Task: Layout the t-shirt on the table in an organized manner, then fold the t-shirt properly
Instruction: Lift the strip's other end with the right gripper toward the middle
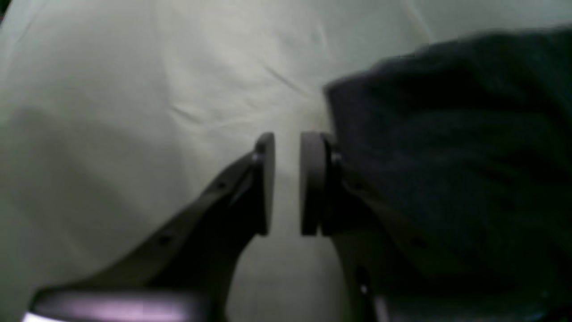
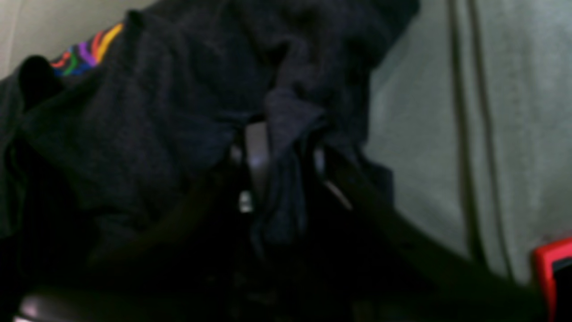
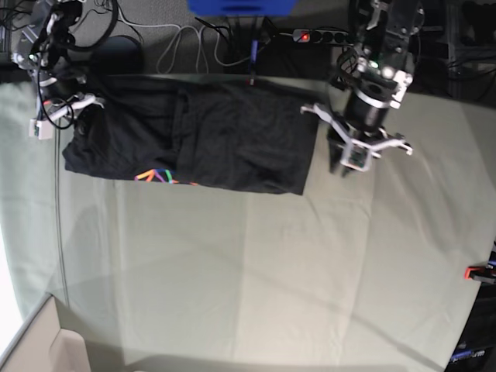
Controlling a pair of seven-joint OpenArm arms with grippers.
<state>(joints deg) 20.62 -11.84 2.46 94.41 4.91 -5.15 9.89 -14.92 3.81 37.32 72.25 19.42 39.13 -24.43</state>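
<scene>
The dark t-shirt [image 3: 232,136] lies spread along the far part of the table [image 3: 232,271], with its rainbow graphic [image 3: 155,177] at the near edge. My left gripper [image 1: 288,179] hangs just above the cloth beside the shirt's edge [image 1: 447,134]. Its jaws stand slightly apart and hold nothing. In the base view it [image 3: 346,167] is just right of the shirt. My right gripper [image 2: 281,156] is shut on a bunched fold of the t-shirt [image 2: 156,134] at the shirt's left end [image 3: 74,116]. The graphic [image 2: 85,53] shows beyond it.
A red-orange clamp [image 3: 477,272] sits at the table's right edge, and another shows in the right wrist view [image 2: 547,268]. A power strip and cables [image 3: 318,35] lie behind the table. A pale box corner [image 3: 31,349] is at the near left.
</scene>
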